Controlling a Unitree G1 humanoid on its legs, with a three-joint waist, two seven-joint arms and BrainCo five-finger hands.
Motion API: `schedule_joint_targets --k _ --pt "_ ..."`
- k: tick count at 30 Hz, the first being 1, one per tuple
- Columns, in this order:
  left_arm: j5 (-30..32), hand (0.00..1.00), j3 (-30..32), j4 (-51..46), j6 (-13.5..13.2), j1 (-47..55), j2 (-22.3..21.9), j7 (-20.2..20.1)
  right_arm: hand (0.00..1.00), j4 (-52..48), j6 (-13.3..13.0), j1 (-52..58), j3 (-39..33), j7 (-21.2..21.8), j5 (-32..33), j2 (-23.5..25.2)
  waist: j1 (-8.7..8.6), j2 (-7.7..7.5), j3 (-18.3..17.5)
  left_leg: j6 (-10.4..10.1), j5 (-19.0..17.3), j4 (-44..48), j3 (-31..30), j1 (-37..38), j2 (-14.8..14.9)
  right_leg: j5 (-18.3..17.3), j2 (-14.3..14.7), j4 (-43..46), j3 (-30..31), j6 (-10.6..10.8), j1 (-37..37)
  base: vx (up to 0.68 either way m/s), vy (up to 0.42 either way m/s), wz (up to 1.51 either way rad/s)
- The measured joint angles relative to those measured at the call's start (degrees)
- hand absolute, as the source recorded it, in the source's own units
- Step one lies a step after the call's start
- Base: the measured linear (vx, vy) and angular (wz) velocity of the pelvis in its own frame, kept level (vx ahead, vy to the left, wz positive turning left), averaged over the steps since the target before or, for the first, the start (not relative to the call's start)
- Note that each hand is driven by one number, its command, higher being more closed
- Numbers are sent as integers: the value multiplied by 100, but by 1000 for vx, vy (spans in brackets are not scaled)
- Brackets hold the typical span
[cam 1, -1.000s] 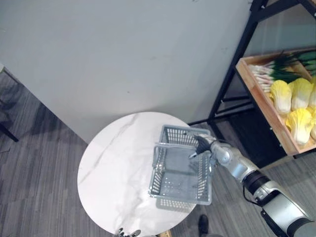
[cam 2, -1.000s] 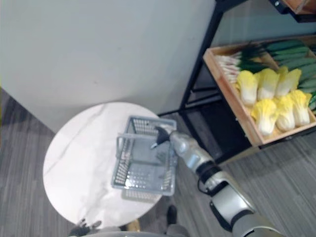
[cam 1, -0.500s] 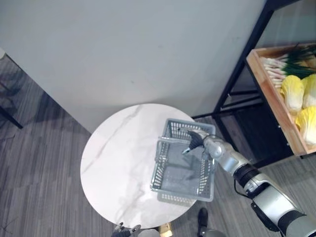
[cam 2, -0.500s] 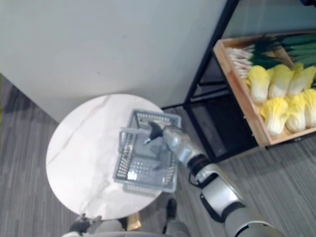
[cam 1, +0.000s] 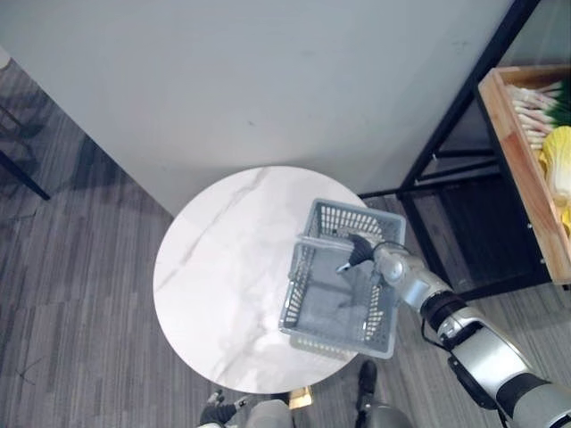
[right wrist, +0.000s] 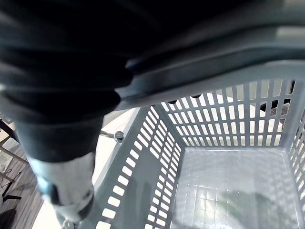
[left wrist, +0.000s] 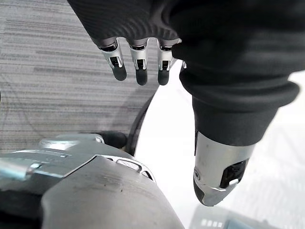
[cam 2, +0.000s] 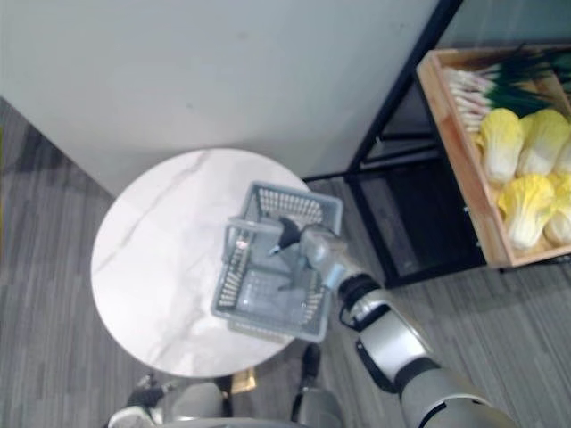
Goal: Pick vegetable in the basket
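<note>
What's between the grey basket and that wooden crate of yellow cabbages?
In the right eye view, the black rack frame and a strip of grey floor lie between the basket and the crate.

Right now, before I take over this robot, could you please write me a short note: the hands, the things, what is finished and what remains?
Left hand: open, holds nothing, hangs beside the table.
Right hand: at the handle of the basket; it is closing but does not grip yet.
Basket: on the table, near its right edge, empty inside.
Vegetables: yellow cabbages and green onions lie in the wooden crate on the shelf to the right.
Done: nothing is picked yet.
Left: take a vegetable from the crate and put it in the basket.
</note>
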Motion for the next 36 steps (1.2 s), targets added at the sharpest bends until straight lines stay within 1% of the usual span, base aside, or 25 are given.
schedule_joint_targets --k 7,11,13,19,21,22,24,25,26,27,29,30,33,36 --pt "0 0 -38 -8 0 -9 4 14 100 -178 -14 43 126 11 -9 -104 3 3 24 1 0 2 2 -6 -4 0 -3 1 10 0 -10 -5 -10 0" --pt "1 0 -67 -11 0 -9 12 30 100 -593 -46 221 320 15 -126 -220 1 3 23 2 -2 10 0 10 0 -1 -3 0 10 0 12 -11 -18 0" --pt "2 0 -119 -12 0 -9 28 44 100 -764 -91 292 538 18 -223 -302 0 1 22 2 -3 11 -3 28 1 -1 -3 0 9 0 34 0 0 0" --pt "52 0 -239 -13 5 -12 121 34 100 -1619 -327 767 1238 312 -221 -692 -12 -20 9 10 -13 11 -8 161 18 -1 8 8 20 0 155 -3 -5 0" --pt "79 0 -238 -11 7 -5 142 -1 100 -2001 -420 918 1470 456 -217 -913 -28 -52 -11 10 -15 10 -3 185 19 -1 9 17 27 1 172 -16 -12 -1" --pt "120 0 -236 -8 8 17 167 -15 100 -2347 -494 997 1643 552 -211 -1115 -74 -95 -40 10 -15 11 2 195 19 -1 9 21 36 1 176 0 0 0" --pt "222 0 -229 3 10 64 194 -23 100 -2747 -594 1039 1750 678 -193 -1335 -149 -154 -84 10 -15 13 14 201 19 0 11 20 58 1 176 -40 -31 -6" --pt "266 0 -224 45 14 79 208 -25 100 -3093 -670 1042 1853 722 -125 -1572 -170 -201 -123 9 -16 13 62 229 22 0 17 20 117 2 174 -51 -37 -23" --pt "267 0 -219 59 47 105 248 -30 100 -3381 -738 1038 1901 774 17 -1783 -171 -259 -210 18 -27 11 150 242 31 6 34 17 211 11 142 -44 -34 -28" --pt "270 0 -218 59 70 114 249 -34 100 -3524 -770 1036 1901 780 80 -1880 -172 -287 -243 19 -32 10 180 260 36 14 44 13 255 22 139 -44 -39 -30" --pt "281 0 -219 95 105 167 324 -49 100 -3977 -879 1021 1901 874 320 -2237 -200 -360 -389 21 -43 7 241 296 53 18 76 12 348 27 128 -45 -50 -23" --pt "287 0 -222 156 112 200 342 -50 100 -4136 -932 1000 1902 895 380 -2400 -260 -390 -488 15 -51 7 291 321 60 23 93 13 402 33 125 -41 -44 -18" --pt "318 0 -239 270 121 241 361 -48 100 -4318 -1050 921 1905 898 536 -2688 -308 -408 -695 11 -90 10 423 393 80 64 137 7 580 20 117 -54 -40 -25" --pt "415 0 -311 274 121 239 364 -47 100 -4385 -1123 882 1906 899 553 -2918 -332 -379 -764 16 -97 24 469 395 74 104 139 -3 645 22 98 -51 -32 -14"
